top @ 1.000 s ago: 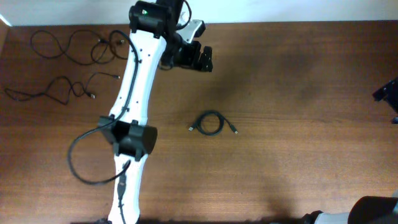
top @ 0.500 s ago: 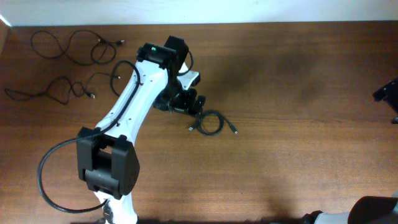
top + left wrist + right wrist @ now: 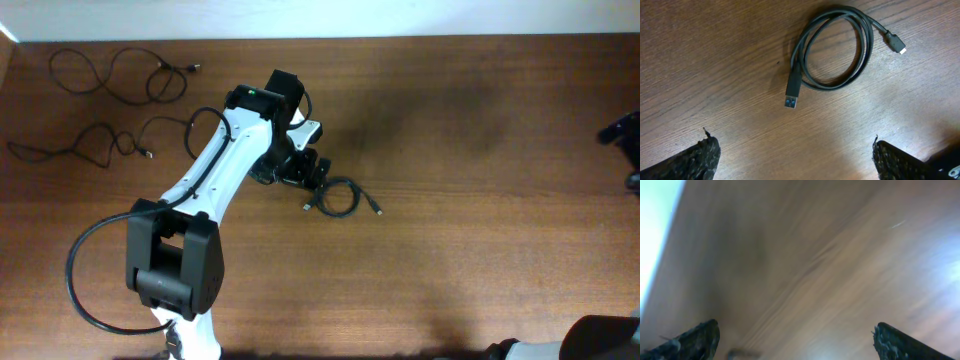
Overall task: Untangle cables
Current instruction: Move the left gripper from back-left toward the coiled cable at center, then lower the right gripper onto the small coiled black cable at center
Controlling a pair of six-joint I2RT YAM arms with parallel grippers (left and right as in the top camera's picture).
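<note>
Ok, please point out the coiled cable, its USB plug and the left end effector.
coiled cable (image 3: 867,47), left wrist view, right side of the loop
USB plug (image 3: 794,90), left wrist view, middle of the plug body
left end effector (image 3: 794,152), left wrist view, midway between its fingertips

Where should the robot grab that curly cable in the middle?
Probably the USB plug poking out of the coiled cable, coming from straight above: it lies flat, stiff and clear of the loop, so the open left gripper could close across it.
</note>
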